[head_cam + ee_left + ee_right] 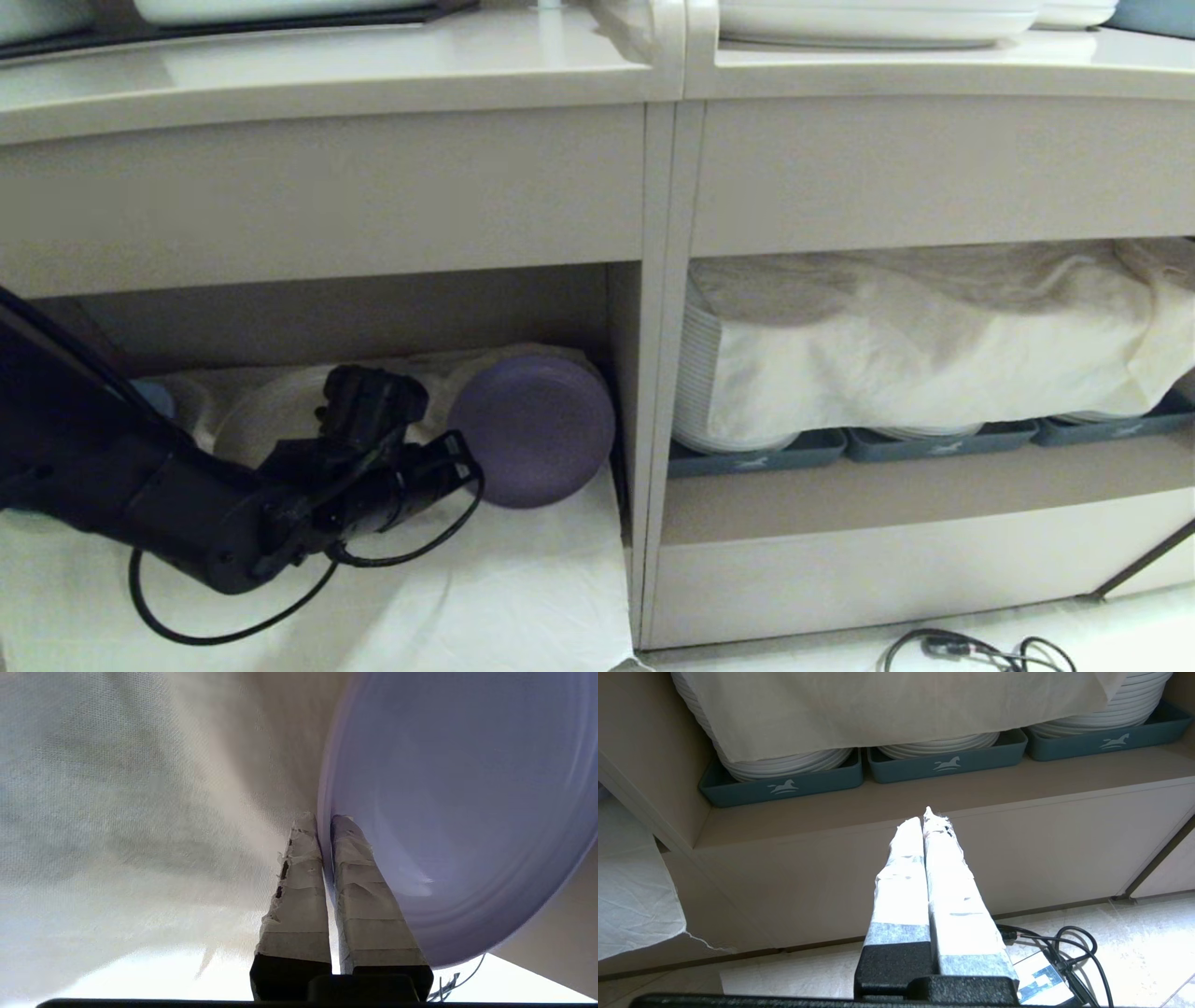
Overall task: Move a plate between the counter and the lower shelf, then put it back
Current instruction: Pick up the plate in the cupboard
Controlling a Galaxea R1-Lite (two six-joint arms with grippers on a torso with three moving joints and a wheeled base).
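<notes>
Pinching round matte plate (537, 431) rim (lilac): left claw (459, 464).

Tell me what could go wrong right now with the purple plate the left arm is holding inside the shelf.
1. The left gripper pinches only the rim of the plate, which stands tilted on edge, so it may swing or slip out.
2. The plate sits near the compartment's side wall and could knock it on the way out.
3. The loose white cloth under the plate, and the arm's dangling cable, could snag and drag.
</notes>
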